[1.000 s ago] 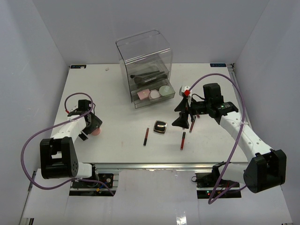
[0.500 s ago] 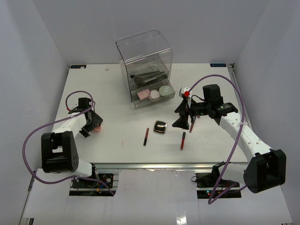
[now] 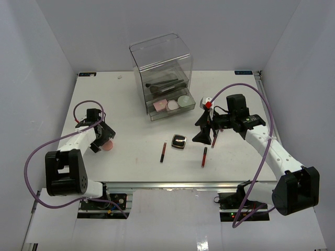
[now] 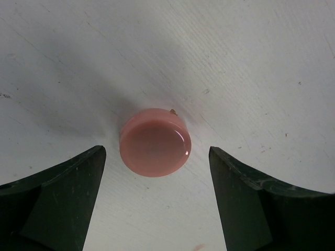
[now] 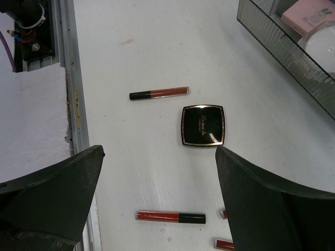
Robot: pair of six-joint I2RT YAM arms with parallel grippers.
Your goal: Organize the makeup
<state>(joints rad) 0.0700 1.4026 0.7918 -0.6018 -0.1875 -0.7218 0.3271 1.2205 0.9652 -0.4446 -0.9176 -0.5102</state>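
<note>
there is one black compact [image 3: 179, 141], one pink jar [image 3: 107, 146] and one clear drawer box [image 3: 162, 73]. four red-and-black tubes [image 5: 158, 93] show, two only partly. inside the box lie one pink palette [image 3: 159, 105] and two round pots [image 3: 185, 99].

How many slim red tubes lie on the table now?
4. First tube left of the black compact; second tube right of it; third tube and fourth tube partly seen by the right pincer. More may be hidden.

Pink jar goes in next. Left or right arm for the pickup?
Left. Its open gripper brackets the pink jar, a finger on each side. The right gripper is open across the table, near the black compact and red tubes.
</note>
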